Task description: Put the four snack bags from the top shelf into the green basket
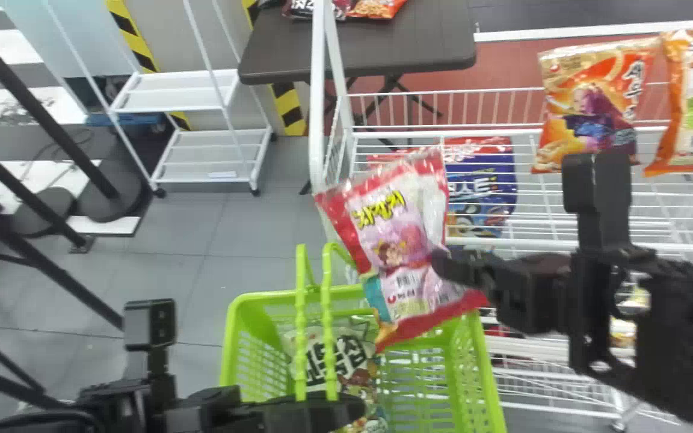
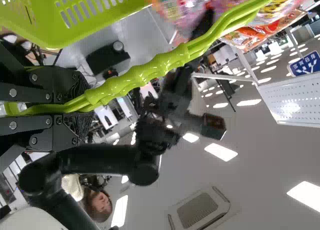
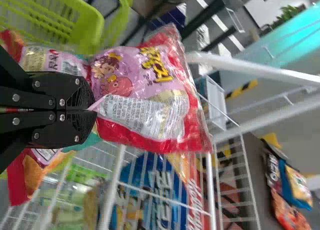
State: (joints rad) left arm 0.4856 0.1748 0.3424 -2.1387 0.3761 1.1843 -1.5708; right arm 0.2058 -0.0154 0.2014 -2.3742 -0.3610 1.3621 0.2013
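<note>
Basket [image 1: 262, 296]: bag [image 1: 355, 355] inside, pink-free note n/a.Snack bag [image 1: 355, 355] in basket [image 1: 262, 296]. Held bag [image 1: 394, 240] above basket's back rim. Rack [image 1: 317, 90] right of and behind basket, two snack bags [image 1: 593, 114] on it. Table [image 1: 382, 48] behind basket, packets [image 1: 376, 7] on top. Cart [image 1: 208, 153] behind-left of basket.

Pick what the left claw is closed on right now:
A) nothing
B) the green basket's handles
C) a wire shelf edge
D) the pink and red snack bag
B: the left claw is clamped on the handles of the green basket; they run out from between its fingers.
</note>
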